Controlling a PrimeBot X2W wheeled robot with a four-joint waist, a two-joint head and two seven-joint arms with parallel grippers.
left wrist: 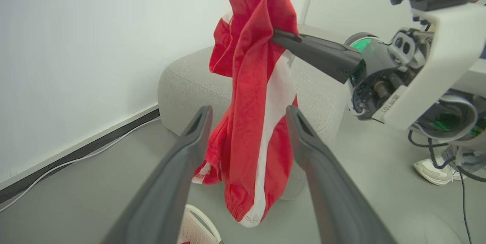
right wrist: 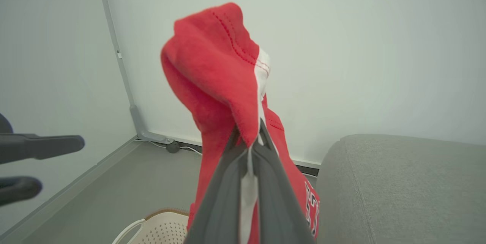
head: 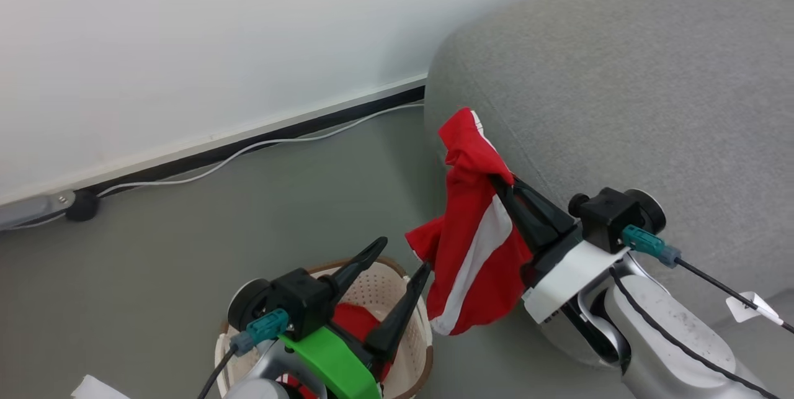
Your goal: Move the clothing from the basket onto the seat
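Red garment (right wrist: 212, 65): white block lettering (right wrist: 312, 206) with a dark outline near its lower edge, folded and cut off, not legible.
White wrist bracket (left wrist: 436, 58): small dark printed code (left wrist: 384, 104) along its lower edge, too small to read.

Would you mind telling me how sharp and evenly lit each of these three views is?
Head view: soft, even light, the white wall washed out at upper left, the red garment sharp. Left wrist view: wide-angle stretch, the left claw looming large and soft towards the bottom edge. Right wrist view: the garment pinched in the right claw looks soft, being very near the lens.
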